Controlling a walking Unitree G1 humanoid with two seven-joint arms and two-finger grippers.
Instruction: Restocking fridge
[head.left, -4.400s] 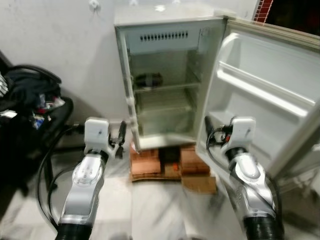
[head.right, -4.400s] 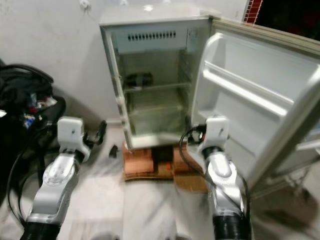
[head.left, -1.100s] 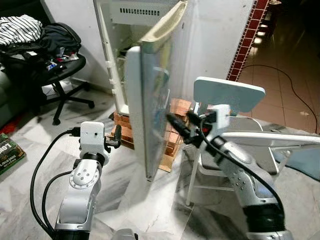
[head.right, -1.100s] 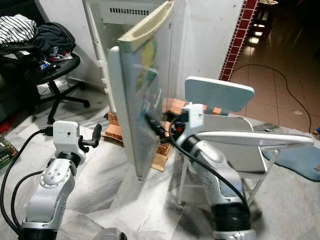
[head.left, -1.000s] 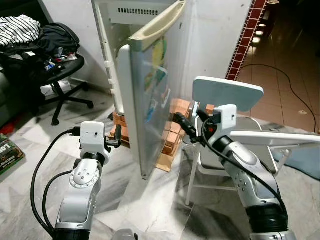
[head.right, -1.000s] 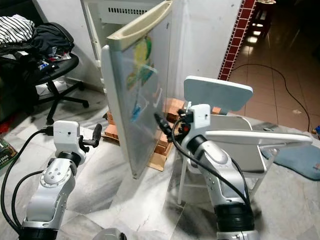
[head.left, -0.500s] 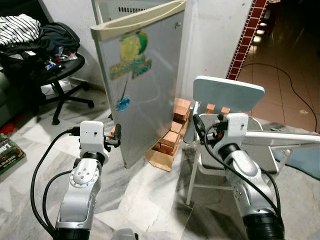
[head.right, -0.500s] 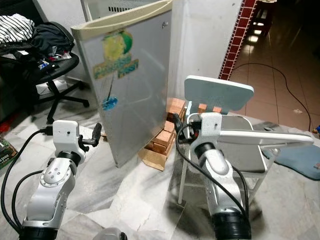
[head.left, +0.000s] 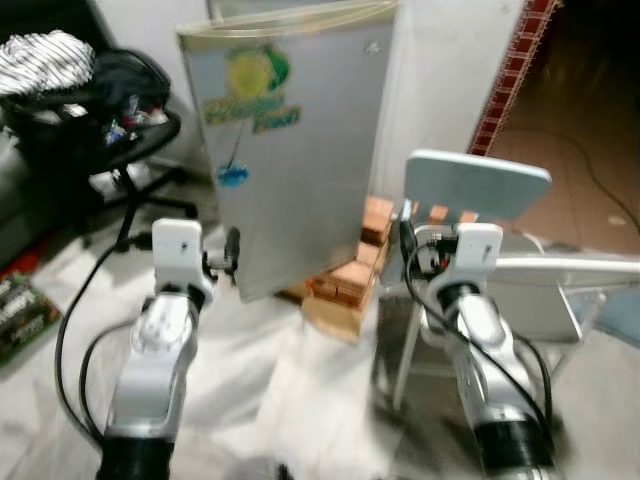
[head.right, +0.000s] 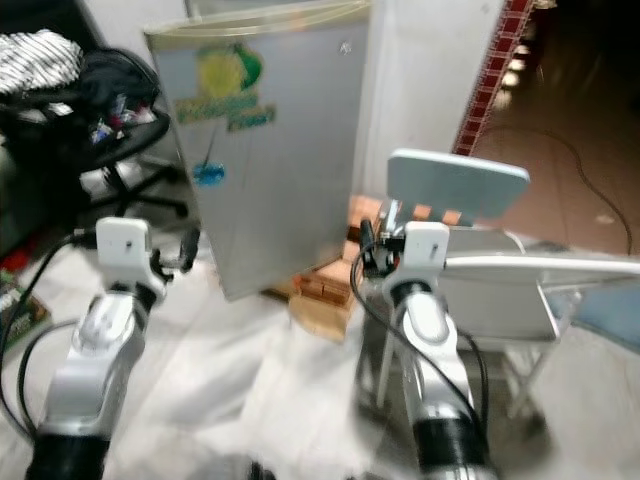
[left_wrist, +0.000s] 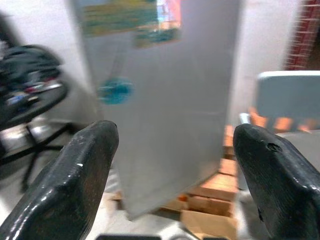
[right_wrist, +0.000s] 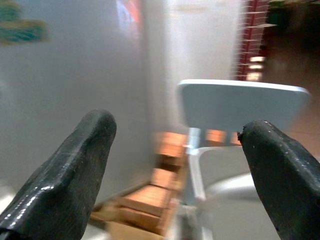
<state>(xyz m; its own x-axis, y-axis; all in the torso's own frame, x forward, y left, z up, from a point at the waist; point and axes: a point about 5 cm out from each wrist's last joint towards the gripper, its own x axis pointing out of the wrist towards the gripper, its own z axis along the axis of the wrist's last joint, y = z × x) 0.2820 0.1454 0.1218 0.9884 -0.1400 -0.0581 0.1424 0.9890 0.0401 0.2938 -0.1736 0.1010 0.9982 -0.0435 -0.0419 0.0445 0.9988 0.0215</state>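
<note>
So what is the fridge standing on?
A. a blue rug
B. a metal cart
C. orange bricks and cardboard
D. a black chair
C: the fridge rests on stacked orange bricks, with cardboard under them.

a lived-in room of a home: a small fridge (head.left: 300, 150) with a fruit sticker stands on bricks (head.left: 355, 275) against a white wall, on a pale marble floor (head.left: 270, 400). an office chair (head.left: 110, 130) heaped with clothes sits beside it, a grey-blue folding chair (head.left: 480, 185) near, and a red-tiled doorway edge (head.left: 510, 75) beyond.
</note>
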